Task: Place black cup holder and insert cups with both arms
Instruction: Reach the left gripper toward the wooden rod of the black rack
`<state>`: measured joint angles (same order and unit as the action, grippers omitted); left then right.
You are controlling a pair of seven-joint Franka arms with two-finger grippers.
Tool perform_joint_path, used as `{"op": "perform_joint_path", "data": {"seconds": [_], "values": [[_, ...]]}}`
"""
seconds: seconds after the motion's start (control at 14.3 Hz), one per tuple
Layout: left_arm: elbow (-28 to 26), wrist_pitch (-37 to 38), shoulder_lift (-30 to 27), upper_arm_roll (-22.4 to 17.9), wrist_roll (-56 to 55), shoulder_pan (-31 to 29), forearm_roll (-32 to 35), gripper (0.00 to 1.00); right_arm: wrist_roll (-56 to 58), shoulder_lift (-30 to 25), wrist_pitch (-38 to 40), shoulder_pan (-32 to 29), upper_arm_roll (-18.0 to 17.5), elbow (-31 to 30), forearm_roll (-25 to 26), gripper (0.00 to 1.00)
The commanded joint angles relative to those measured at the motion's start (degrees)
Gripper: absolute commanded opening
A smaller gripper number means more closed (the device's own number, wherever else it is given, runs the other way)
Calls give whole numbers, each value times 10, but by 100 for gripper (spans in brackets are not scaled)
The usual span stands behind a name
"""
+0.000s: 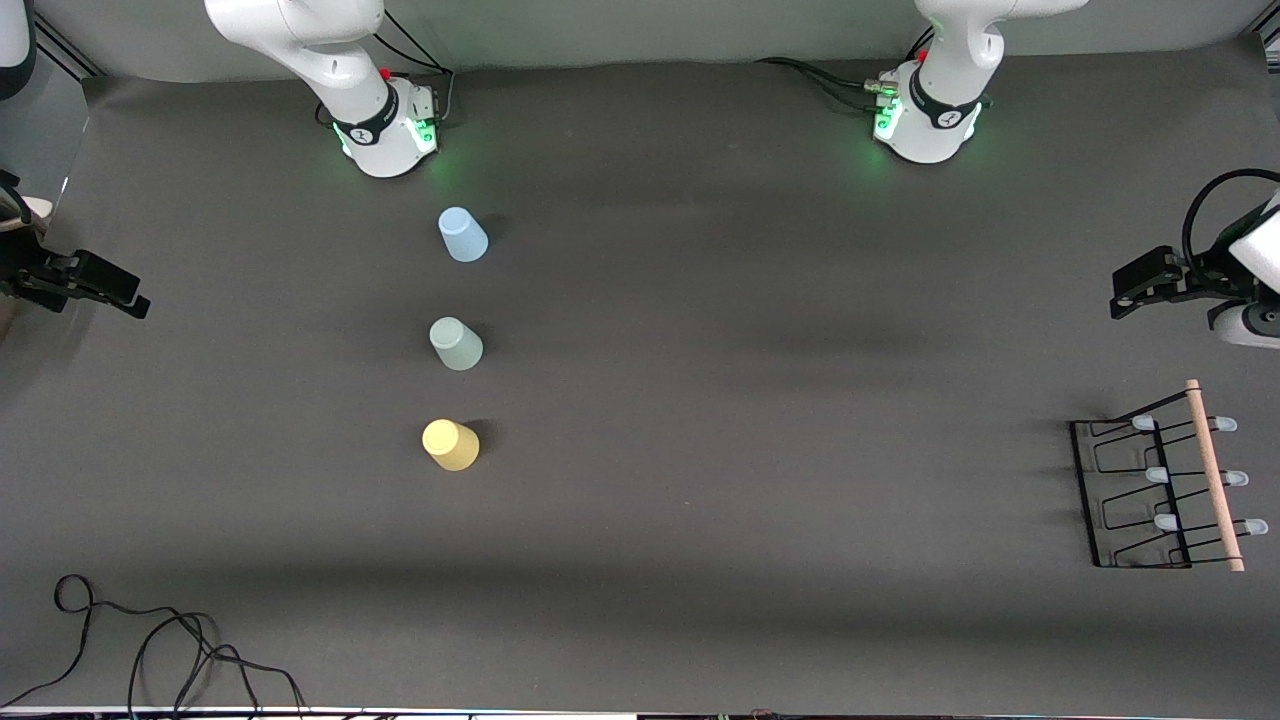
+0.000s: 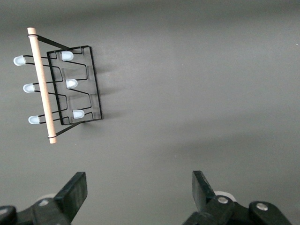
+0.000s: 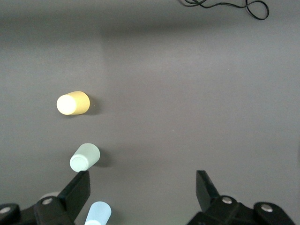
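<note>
- Risk: the black cup holder (image 1: pixel 1160 492) is a light wire rack; a grab off the centre of its wooden rod handle (image 1: pixel 1215 475) could tilt or drag it.
- Risk: the cups stand mouth-down, so a pinch may skid one aside.
- Left gripper (image 2: pixel 137 190), jaws spread and empty, hangs above the table near the holder.
- Right gripper (image 3: pixel 140 190), spread and empty, hangs near the cup row.
- Count: one holder with six pegs; three cups: light blue cup (image 1: pixel 462 234), pale green cup (image 1: pixel 456 343), yellow cup (image 1: pixel 451 444).

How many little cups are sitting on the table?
3, in a row toward the right arm's end: the light blue cup farthest from the front camera, the pale green cup in the middle, the yellow cup nearest. None looks hidden.
</note>
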<state>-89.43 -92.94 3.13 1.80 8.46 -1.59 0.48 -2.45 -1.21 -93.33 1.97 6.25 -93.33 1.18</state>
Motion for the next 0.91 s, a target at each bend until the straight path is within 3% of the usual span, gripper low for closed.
{"op": "perform_joint_path", "data": {"seconds": [0.0, 0.49, 0.84], "values": [[2, 9, -4, -2, -11, 6, 8, 100, 4, 2, 11, -7, -1, 9, -8, 100], [-6, -1, 4, -1, -12, 1, 19, 100, 10, 8, 11, -7, 4, 16, -8, 100], [12, -31, 57, -6, 0, -40, 21, 100, 10, 8, 11, -7, 4, 16, -8, 100]]}}
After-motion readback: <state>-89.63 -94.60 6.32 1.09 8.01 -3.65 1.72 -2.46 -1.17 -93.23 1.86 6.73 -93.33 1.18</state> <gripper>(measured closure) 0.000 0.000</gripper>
